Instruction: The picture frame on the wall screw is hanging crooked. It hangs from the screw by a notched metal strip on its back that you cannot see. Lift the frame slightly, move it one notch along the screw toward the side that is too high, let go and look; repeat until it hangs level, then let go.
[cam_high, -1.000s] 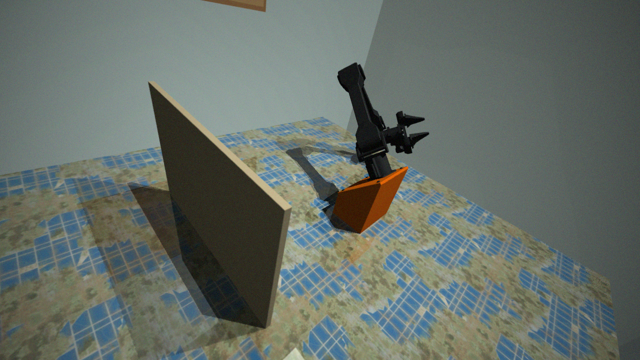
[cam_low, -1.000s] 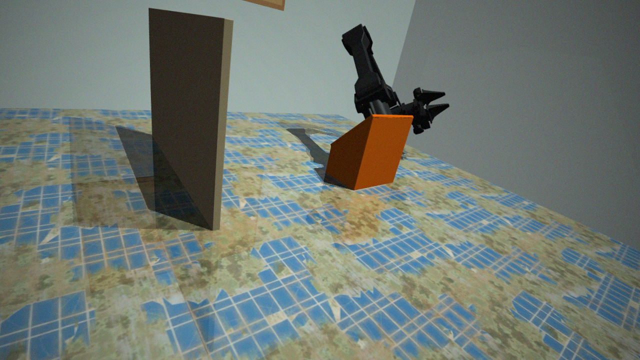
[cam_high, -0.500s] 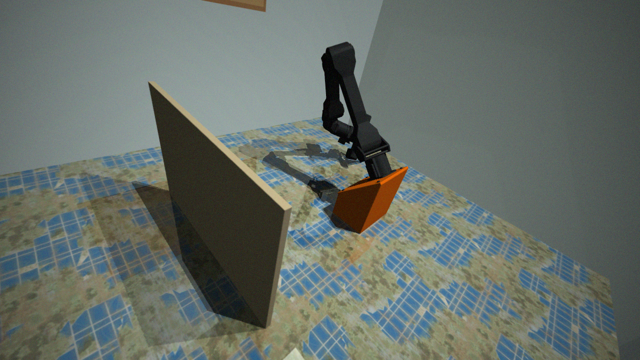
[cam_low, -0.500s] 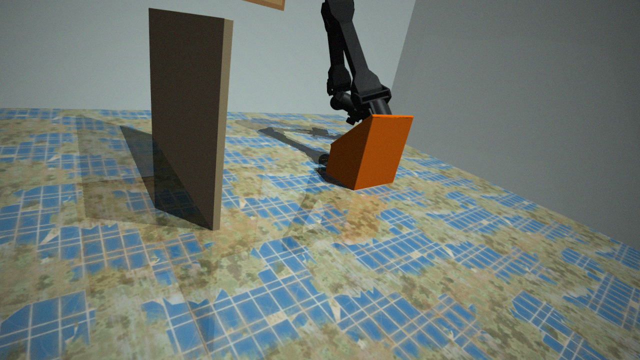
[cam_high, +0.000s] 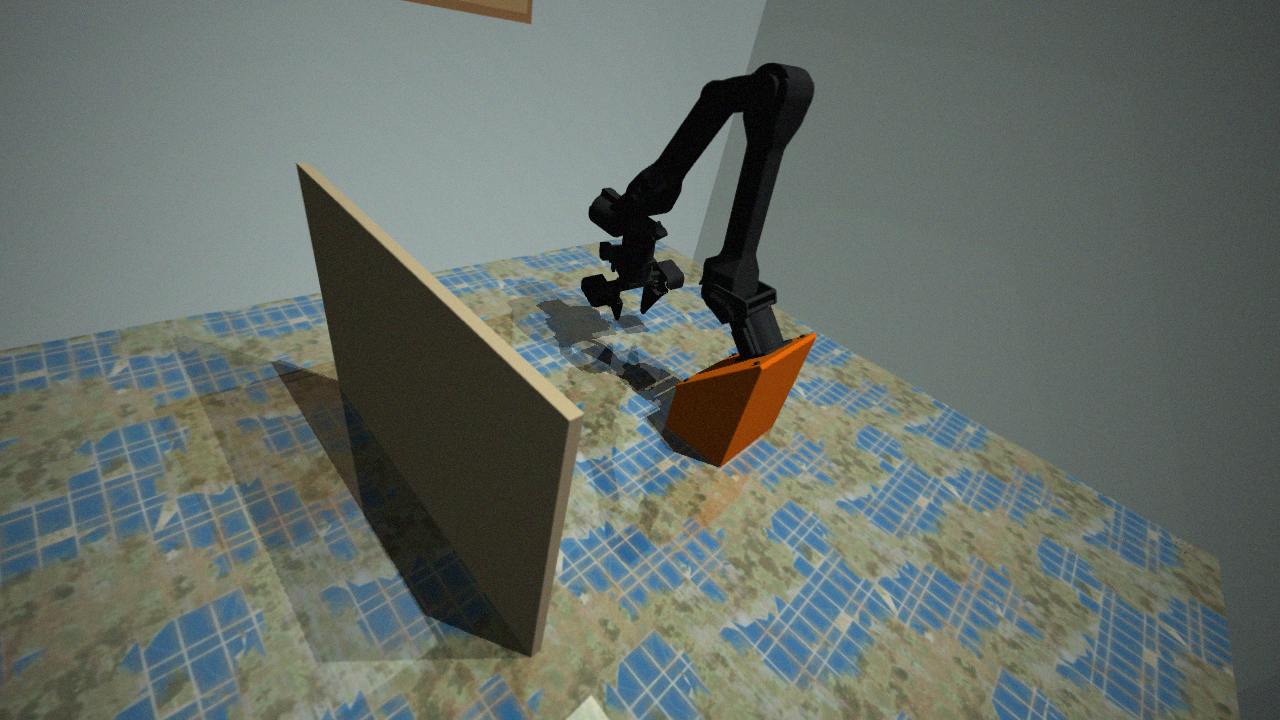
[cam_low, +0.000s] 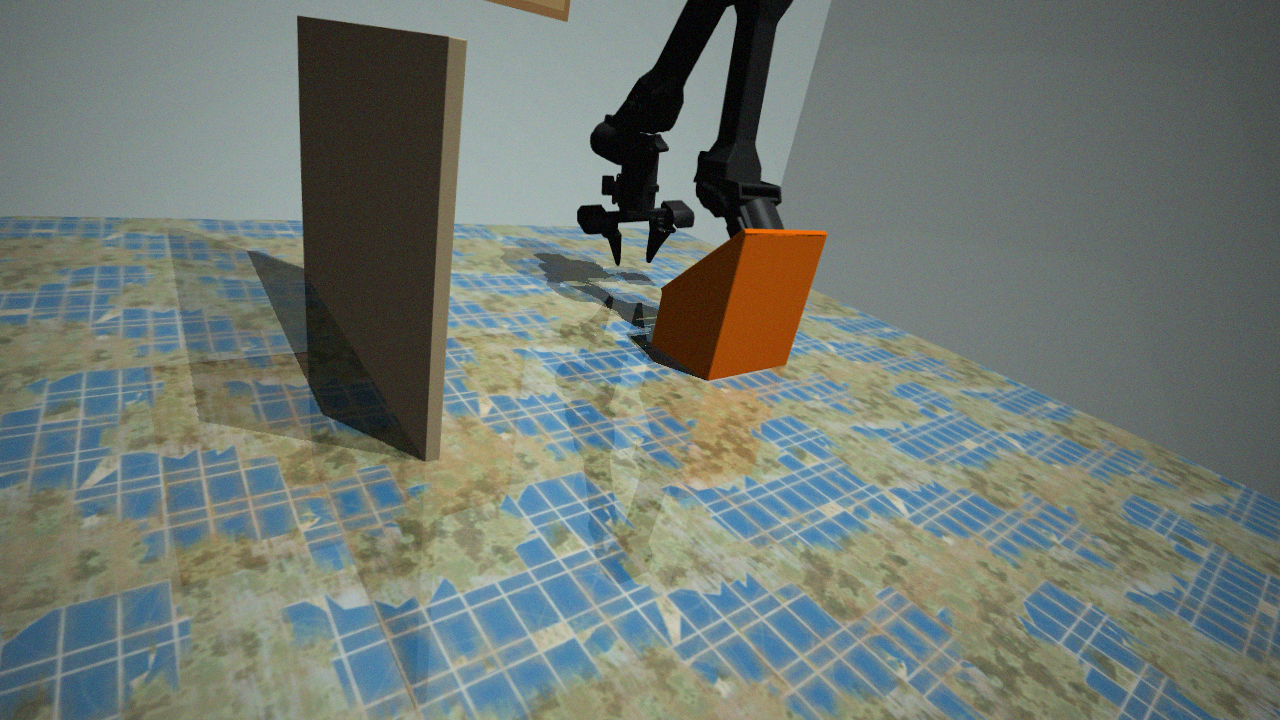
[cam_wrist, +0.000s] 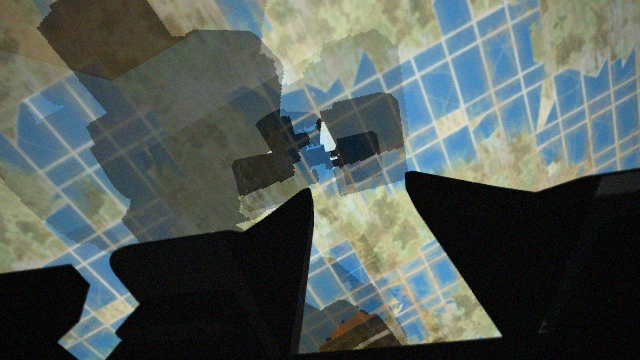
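The picture frame, with an orange-brown border, hangs on the pale back wall. Only its lower right corner shows, cut off by the top edge of the top and exterior views. Its visible bottom edge slopes down to the right; the camera angle makes the true tilt hard to judge. The screw and the notched strip are not visible. My gripper is open and empty, its fingers part-way apart and pointing down over the table. It is well below the frame and to its right, not touching it. The frame is not in the wrist view.
A tall upright board stands left of the arm, with its shadow beside it. The orange base block carries the arm on the patterned table. A grey side wall rises at the right.
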